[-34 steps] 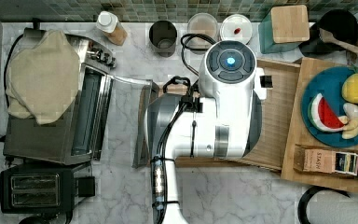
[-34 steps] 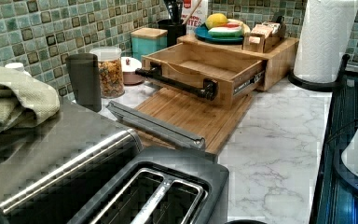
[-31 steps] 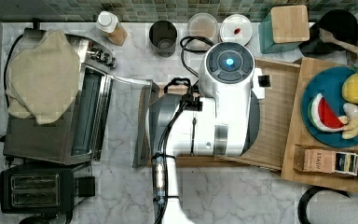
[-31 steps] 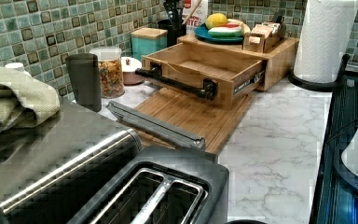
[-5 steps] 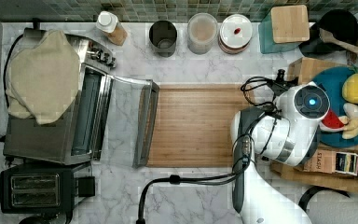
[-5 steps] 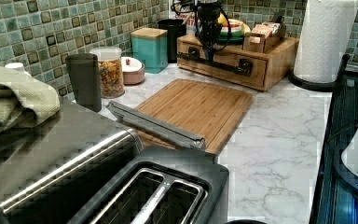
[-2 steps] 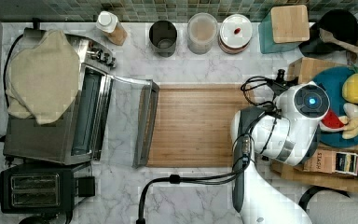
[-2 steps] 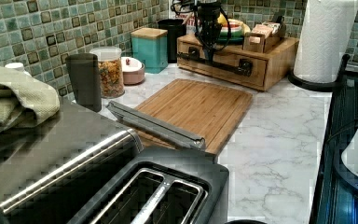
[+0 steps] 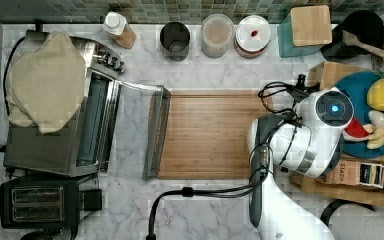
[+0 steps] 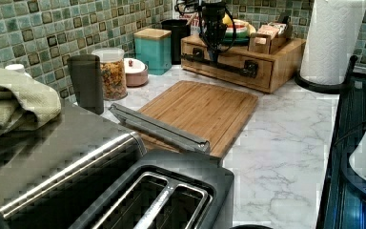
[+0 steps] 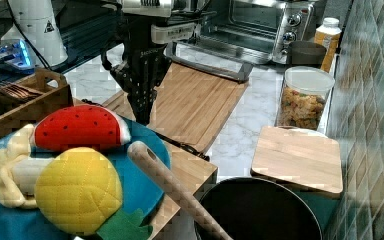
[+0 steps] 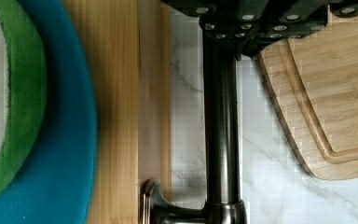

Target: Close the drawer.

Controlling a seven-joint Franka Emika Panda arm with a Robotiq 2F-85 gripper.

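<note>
1. Showing the drawer pushed home: in the left view its front lies level with the face of the wooden box, and no open tray projects over the cutting board.

2. The dark bar handle runs along the drawer front; in the wrist view a narrow strip of marble counter shows between the handle and the box's wooden top edge.

3. The gripper stands upright directly over the handle, at the box's front, on the left view's far side of the cutting board. In the right view the gripper points down just beside the blue plate.

4. The fingers are nearly closed, but whether they are clasping the handle cannot be told: the wrist view crops them at the gripper body, and the other views are too distant.

5. The box carries the blue plate with toy fruit, namely a watermelon slice and a yellow piece; these sit undisturbed on its top.

6. Judged progress: the closing stroke appears complete. What is left, at most, is confirming that the front is fully seated, then letting go of the handle if it is held, and lifting the arm clear.

7. The toaster oven door hangs open at the cutting board's far edge; it is no part of the task.
</note>
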